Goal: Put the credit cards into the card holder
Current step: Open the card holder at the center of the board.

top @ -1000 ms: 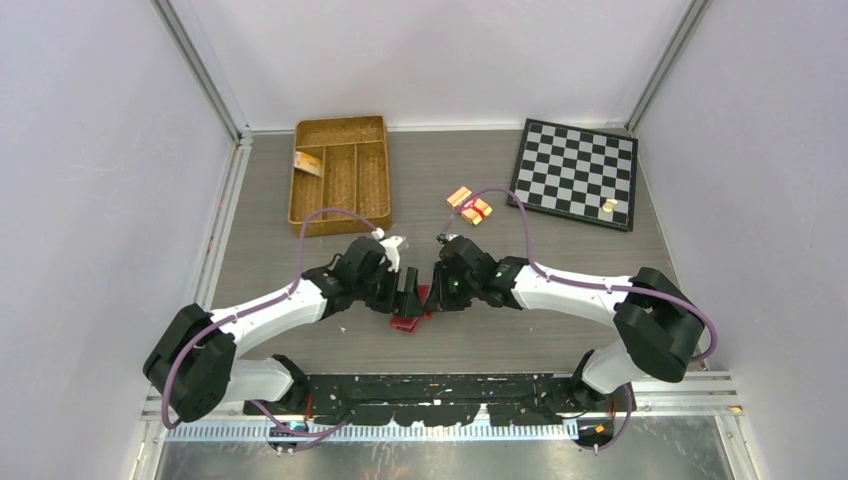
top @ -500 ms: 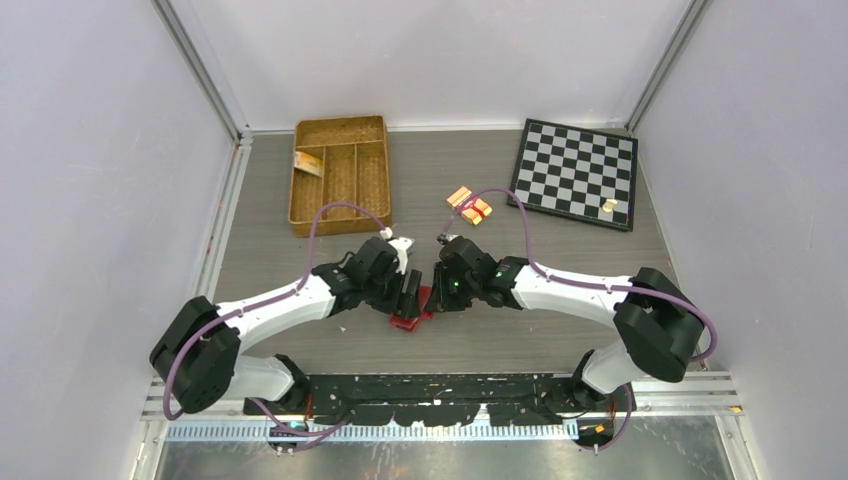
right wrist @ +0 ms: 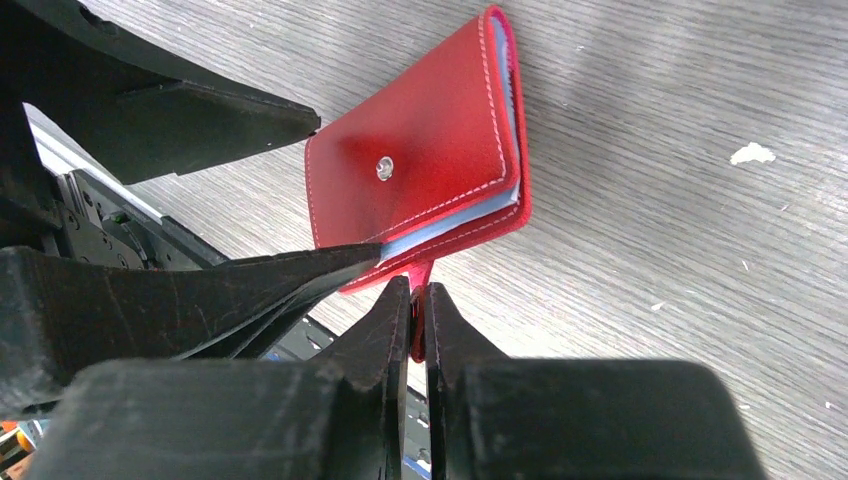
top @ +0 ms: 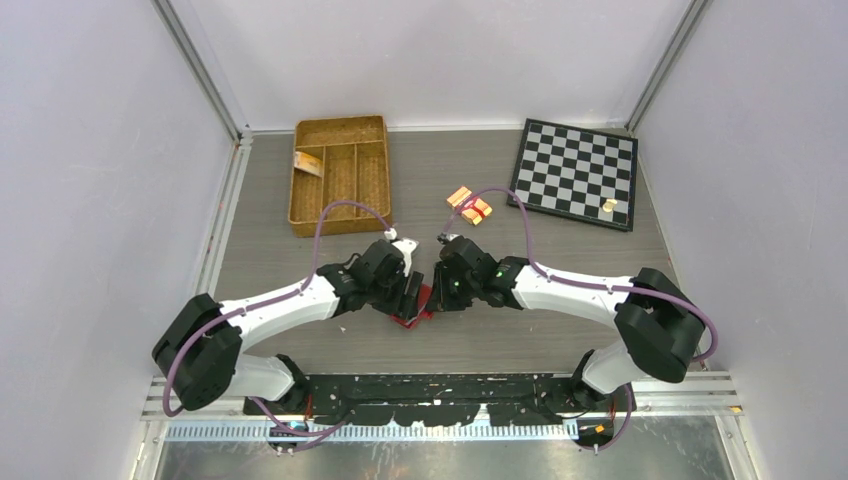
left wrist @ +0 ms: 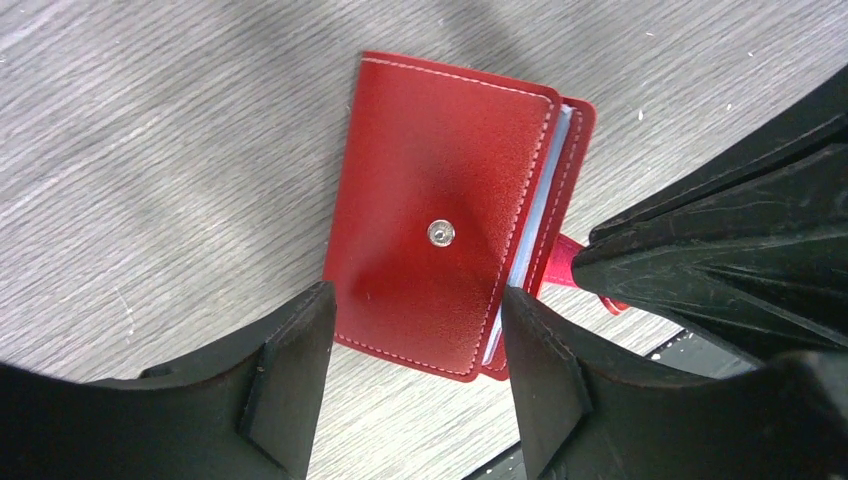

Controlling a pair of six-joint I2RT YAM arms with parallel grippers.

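Two grippers meet over the card holder (top: 410,318), which lies shut at 6 o'clock on the table (top: 560,270), just ahead of the arm bases. The right gripper (right wrist: 412,300) has its fingers pressed narrow on the holder's red snap tab (left wrist: 565,262). The left gripper (left wrist: 415,340) stands with its fingers (left wrist: 295,350) spread wide, one at each long edge of the cover. Whether they press on it yet I cannot tell.

I judge the holder to be light and soft. It has a leather-like cover that will flex, and the whole thing will probably skid on the wood-grain top unless pinned. The tab is a good anchor. The cover's free edge, beside the bluish plastic sleeves (right wrist: 450,225), is the place to lift it open. Those sleeves look thin and slick, so their mouths may need to be held apart.

An orange-and-red banded pack lies at about 1 o'clock from the holder, well apart from it. A credit card (top: 308,163) rests in the wicker tray (top: 340,125) at 11 o'clock. The card looks stiff, featherlight and flat to the surface. I would take it by opposite long edges or tip up a corner first. A chessboard (top: 575,170) sits at 2 o'clock.
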